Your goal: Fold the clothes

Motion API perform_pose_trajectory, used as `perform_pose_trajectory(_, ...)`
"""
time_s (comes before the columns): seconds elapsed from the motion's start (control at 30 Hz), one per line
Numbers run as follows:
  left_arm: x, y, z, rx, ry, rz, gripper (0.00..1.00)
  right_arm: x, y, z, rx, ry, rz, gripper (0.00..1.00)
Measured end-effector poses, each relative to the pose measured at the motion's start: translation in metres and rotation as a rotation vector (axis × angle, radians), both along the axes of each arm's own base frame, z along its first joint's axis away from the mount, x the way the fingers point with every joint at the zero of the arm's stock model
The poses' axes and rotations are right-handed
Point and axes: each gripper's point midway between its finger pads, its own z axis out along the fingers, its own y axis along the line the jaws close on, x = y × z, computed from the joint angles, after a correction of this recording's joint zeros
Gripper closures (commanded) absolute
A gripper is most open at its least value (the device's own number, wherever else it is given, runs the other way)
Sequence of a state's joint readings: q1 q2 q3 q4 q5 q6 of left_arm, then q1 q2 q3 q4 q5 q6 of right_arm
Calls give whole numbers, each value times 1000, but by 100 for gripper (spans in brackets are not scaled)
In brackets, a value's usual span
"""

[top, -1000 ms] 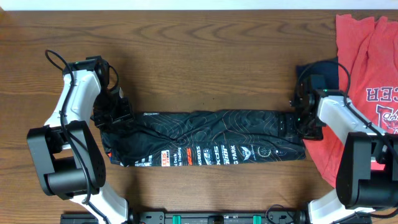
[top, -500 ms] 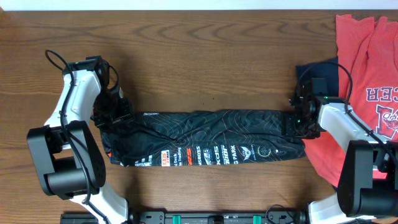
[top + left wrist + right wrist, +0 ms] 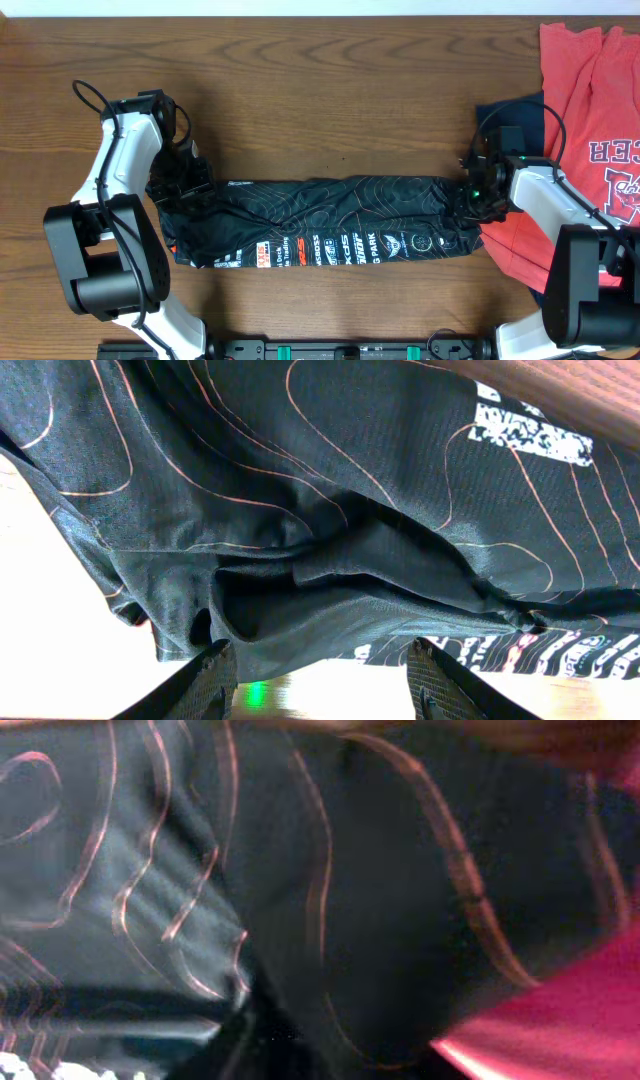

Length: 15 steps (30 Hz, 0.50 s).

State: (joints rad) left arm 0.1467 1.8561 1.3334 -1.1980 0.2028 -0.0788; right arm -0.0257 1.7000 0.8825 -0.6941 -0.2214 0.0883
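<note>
The clothes, a black shiny jersey [image 3: 330, 215] with orange contour lines and white logos, lie as a long band across the table. My left gripper [image 3: 185, 190] sits at the band's left end. In the left wrist view the jersey [image 3: 300, 510] bunches just above that gripper [image 3: 320, 660], whose fingers stand apart with bare table between them. My right gripper [image 3: 472, 197] is at the band's right end. The right wrist view is blurred and filled with black fabric [image 3: 350, 870] that covers the fingers, and the cloth there appears pinched.
A red T-shirt [image 3: 590, 100] with white lettering lies at the right edge, partly under the jersey's end and my right arm; its red [image 3: 560, 1020] shows in the right wrist view. A navy garment [image 3: 520, 115] lies beside it. The wooden table [image 3: 330, 90] stretches behind.
My right gripper has closed at the jersey's right end, and that end has drawn a little to the left, uncovering more red shirt. The left arm has stayed put.
</note>
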Motion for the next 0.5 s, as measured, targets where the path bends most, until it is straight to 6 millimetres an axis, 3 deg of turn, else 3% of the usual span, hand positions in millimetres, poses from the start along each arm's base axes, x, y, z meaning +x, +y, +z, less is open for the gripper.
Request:
perform_pose_trajectory(0.2,1,0,0,0,-2,0,43,0,6,2,32,1,-5,45)
perform_pose_trajectory(0.3,1,0,0,0,-2,0,43,-1,5,3,25,13,-17,43)
perform_pose_trajectory(0.5,1,0,0,1,-3,0,43,-23,-31,2,-190,117,-132,40)
